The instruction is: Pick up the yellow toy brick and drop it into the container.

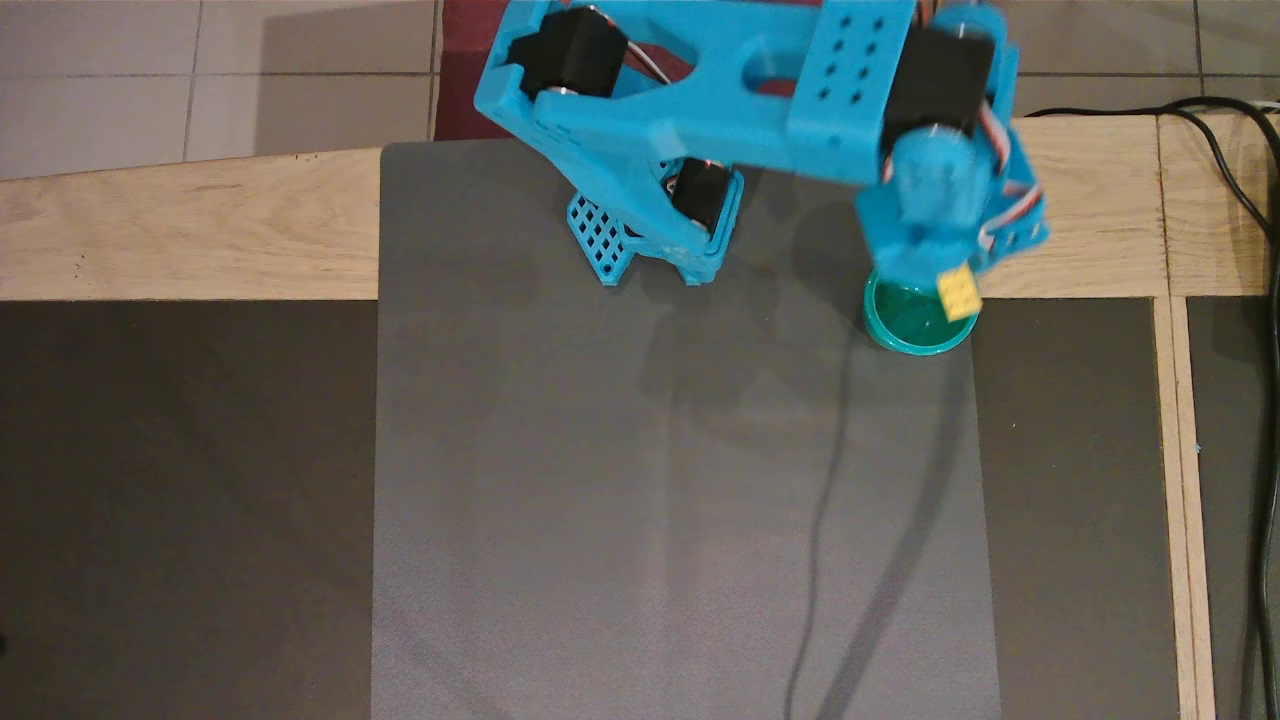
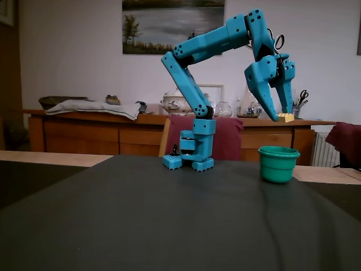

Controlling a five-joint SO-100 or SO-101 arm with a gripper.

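The carry step is nearly over, by my reading: the hand (image 2: 285,117) is closed on the yellow toy brick (image 2: 285,117), pinching it at the fingertips, high above the container (image 2: 278,165) and clear of its rim. From overhead the brick (image 1: 958,293) sits over the container's (image 1: 885,325) right edge — not its middle. The next move calls for a small shift toward the cup's centre before letting go. No brand, label or writing is readable on the counter (image 1: 680,500).

grey mat (image 1: 680,500), black cable (image 1: 1235,180), framed painting (image 2: 173,25), wooden sideboard (image 2: 90,132)
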